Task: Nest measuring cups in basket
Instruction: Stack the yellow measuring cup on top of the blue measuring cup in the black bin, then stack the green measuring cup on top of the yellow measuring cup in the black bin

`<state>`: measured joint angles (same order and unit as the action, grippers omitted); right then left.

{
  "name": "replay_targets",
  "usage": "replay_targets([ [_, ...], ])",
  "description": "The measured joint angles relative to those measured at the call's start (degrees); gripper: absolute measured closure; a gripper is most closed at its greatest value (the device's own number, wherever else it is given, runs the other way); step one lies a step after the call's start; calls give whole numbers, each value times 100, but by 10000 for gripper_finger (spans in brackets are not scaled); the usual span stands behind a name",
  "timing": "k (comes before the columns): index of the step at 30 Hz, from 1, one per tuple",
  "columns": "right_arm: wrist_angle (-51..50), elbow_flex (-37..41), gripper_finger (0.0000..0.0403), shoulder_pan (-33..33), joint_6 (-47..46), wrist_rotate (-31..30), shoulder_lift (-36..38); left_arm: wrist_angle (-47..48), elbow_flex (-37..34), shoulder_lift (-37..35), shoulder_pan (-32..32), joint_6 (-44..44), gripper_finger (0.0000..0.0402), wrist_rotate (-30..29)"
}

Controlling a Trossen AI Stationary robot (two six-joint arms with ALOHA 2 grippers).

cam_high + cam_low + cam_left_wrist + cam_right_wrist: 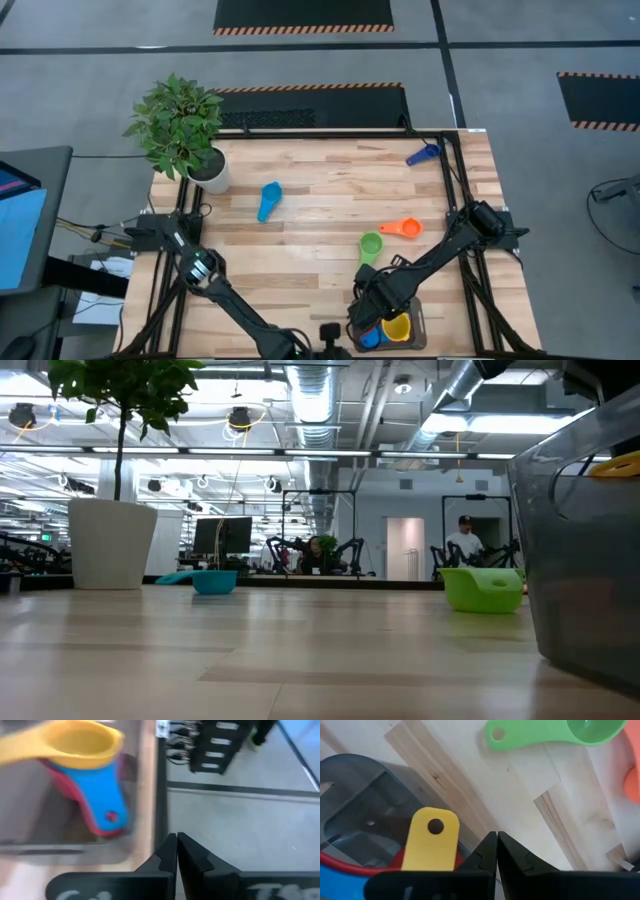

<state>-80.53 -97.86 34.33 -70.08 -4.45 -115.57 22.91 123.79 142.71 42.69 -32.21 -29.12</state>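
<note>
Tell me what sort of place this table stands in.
Probably a robotics lab or open industrial workspace: exposed ceiling ducts, more robot arms at benches behind, a person among them, and hazard-striped floor mats around the wooden table.

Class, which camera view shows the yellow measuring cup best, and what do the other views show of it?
The left wrist view: the yellow measuring cup shows its whole bowl, stacked on blue and red cups in the basket. The right wrist view shows only its holed handle. The high view shows it small beside the right gripper. The low view shows a yellow sliver.
</note>
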Motion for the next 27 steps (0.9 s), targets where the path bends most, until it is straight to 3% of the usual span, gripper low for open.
replay_targets([
  [9, 204, 0, 384, -39, 2, 22, 2, 226, 249, 283, -186, 35, 401, -190],
  [17, 418, 0, 367, -35, 75, 173, 2, 397, 249, 281, -333, 135, 401, -179],
  [27, 1233, 0, 380, -31, 320, 341, 2, 475, 249, 278, -333, 127, 401, -140],
])
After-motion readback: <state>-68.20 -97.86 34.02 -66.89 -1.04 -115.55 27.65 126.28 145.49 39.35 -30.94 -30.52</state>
